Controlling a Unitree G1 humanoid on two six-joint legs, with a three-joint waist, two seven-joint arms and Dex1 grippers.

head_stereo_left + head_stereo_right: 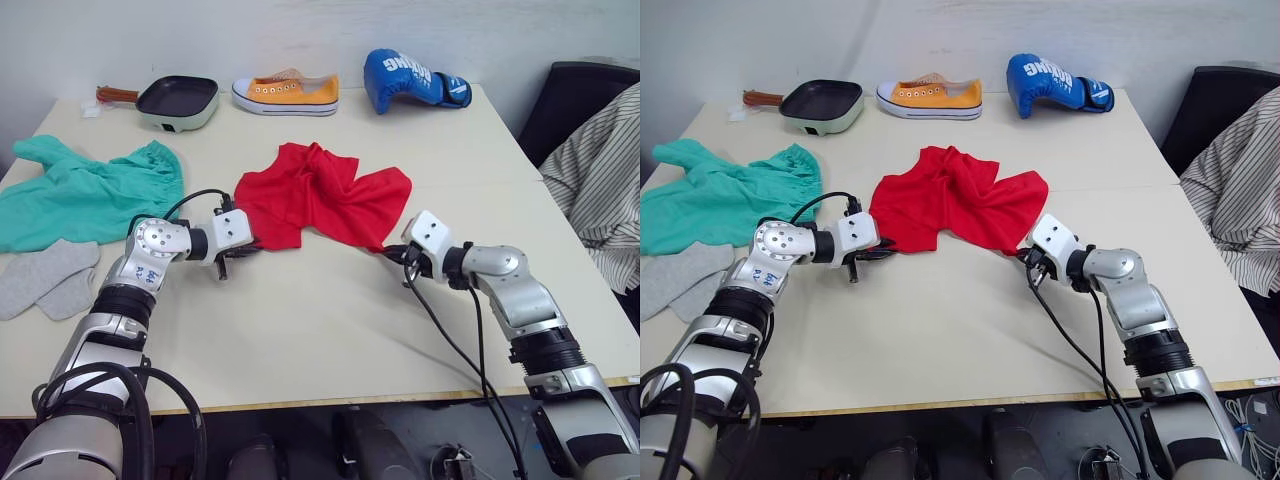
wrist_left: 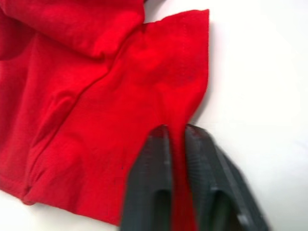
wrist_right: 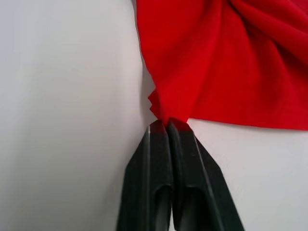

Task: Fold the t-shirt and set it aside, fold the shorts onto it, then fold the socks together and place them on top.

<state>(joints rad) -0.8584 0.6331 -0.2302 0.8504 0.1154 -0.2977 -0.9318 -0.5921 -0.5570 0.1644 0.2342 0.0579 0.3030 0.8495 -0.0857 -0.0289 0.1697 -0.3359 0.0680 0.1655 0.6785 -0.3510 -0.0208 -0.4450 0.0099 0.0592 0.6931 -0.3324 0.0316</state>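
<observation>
Nearest the robot, the pale cream tabletop lies bare in front of both arms. The left claw has its two black fingers pressed together on a pinch of the near left edge of the plain bright red soft cloth t-shirt, with a strip of red fabric running down between them. The right claw is likewise clamped on a bunched point of the t-shirt's near right corner, its fingers closed with the cloth gathered at their tips. The t-shirt sits crumpled in the middle of the tabletop, between the two claws, with deep folds across its centre.

Off to the left, near the tabletop's edge, lie the two small light grey knit ankle socks, overlapping one another. Just behind them spreads the teal-green cloth shorts with a gathered waistband, rumpled and well apart from the t-shirt.

Along the far edge of the tabletop, by the white wall, stand a pale green square frying pan with a dark inside and a brown handle, an orange canvas sneaker with a white sole, and a blue boxing glove with white lettering. At the right, beside the tabletop, a striped grey-and-white cloth hangs over a dark chair.
</observation>
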